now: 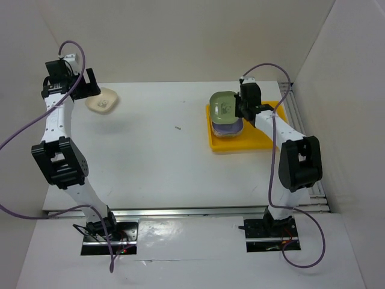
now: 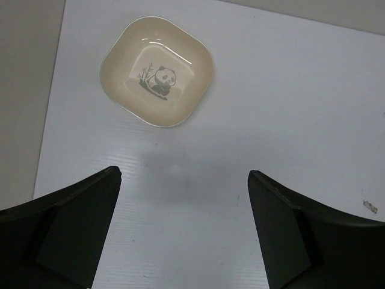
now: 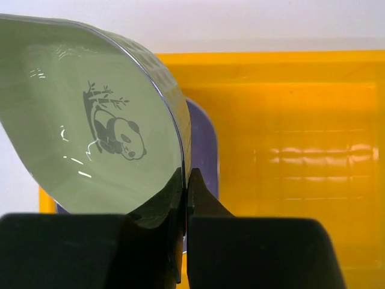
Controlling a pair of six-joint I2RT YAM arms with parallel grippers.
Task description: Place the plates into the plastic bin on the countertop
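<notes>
Right jaws pinch green plate (image 3: 72,138) rim over bin (image 3: 289,150); left jaws spread wide, cream plate (image 2: 157,71) well left of bin.

Right claw (image 1: 236,109) holds green plate (image 1: 221,103) over yellow bin (image 1: 255,142) — cream plate (image 1: 102,101) well apart.

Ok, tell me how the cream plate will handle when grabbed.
Probably stiff: the similar green plate holds its shape while pinched by its rim. The cream plate looks glossy, so it may slip. Sitting flat, it would likely slide, not tip, if pushed.
</notes>
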